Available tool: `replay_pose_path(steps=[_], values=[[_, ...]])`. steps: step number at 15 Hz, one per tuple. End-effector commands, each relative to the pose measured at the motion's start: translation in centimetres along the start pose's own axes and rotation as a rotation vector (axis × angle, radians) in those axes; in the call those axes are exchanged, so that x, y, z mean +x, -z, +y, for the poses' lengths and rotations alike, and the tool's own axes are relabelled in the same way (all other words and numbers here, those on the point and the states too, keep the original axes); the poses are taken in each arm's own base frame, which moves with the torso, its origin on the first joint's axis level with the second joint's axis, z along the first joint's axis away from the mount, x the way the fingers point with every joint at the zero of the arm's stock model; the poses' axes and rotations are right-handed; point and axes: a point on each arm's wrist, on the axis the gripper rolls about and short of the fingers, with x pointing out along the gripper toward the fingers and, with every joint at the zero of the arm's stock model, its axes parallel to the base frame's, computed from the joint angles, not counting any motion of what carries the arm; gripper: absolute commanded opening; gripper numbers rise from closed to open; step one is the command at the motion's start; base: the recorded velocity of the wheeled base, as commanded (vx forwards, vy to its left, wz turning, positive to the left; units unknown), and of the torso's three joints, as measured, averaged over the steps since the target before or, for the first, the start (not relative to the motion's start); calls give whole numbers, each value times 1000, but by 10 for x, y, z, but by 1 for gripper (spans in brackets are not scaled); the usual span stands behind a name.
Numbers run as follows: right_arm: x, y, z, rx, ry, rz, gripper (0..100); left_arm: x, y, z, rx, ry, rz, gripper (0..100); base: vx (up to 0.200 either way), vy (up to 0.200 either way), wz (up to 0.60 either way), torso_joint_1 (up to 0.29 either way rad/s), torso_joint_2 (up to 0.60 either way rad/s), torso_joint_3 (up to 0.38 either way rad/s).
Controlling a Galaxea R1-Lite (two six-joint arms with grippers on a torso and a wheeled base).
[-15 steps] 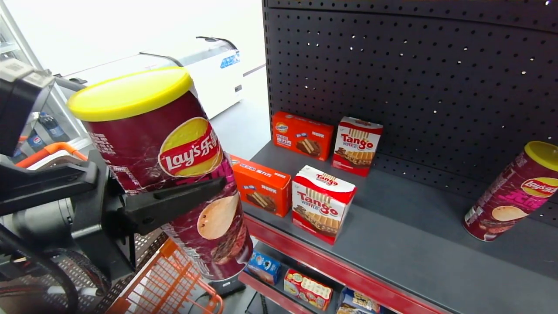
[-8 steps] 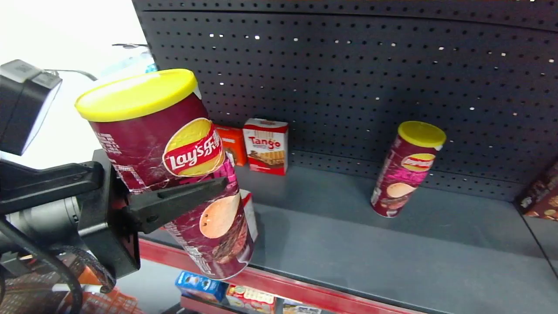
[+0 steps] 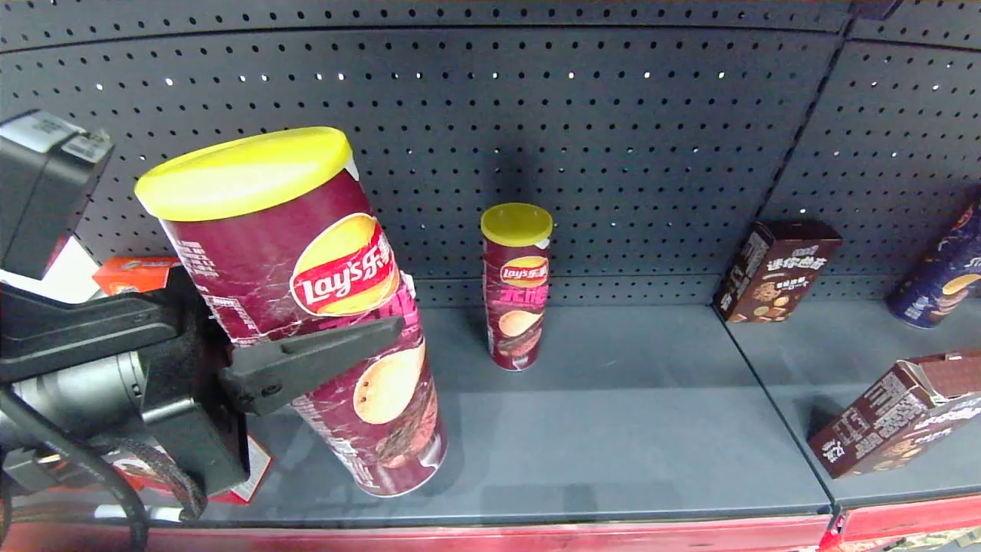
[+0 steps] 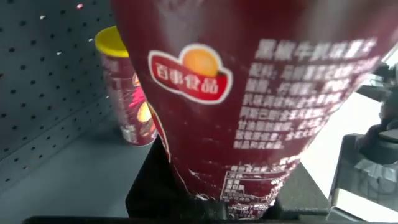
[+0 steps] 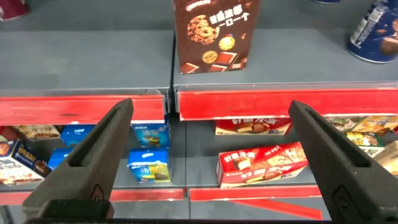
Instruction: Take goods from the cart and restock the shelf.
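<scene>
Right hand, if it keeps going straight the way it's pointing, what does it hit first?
Most likely the shelf's red front edge, just below the brown cookie box: the open right hand points about there. Depth is unclear, so it could pass under it toward the lower shelf's snack packs.

Pegboard [image 3: 613,153]: dark and perforated, behind the shelf [image 3: 613,429].
Brown cookie box [image 3: 775,270]: upright, at the pegboard.
Second brown box [image 3: 893,414]: tilted, near the front edge, right section.
Blue can [image 3: 939,280]: far right, by the pegboard.
Orange box [image 3: 134,274]: far left, partly hidden.
Lower level: blue packets [image 5: 149,165] and a red box [image 5: 261,165].
</scene>
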Motion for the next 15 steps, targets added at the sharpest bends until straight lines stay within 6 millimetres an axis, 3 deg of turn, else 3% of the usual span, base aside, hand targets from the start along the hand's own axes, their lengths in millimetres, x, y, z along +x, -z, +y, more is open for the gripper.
replay_pose_path(steps=[1, 13, 15], values=[[0, 0, 0, -1, -1, -2, 100, -1, -1, 0, 1, -4, -3, 0, 0, 0, 0, 0, 0, 0], [1, 0, 0, -4, -12, 11, 100, -16, -1, 11, -5, -99, -13, 0, 0, 0, 0, 0, 0, 0], [3, -10, 0, 35, -67, 38, 100, -19, 1, 13, -6, -122, -8, 0, 0, 0, 0, 0, 0, 0]])
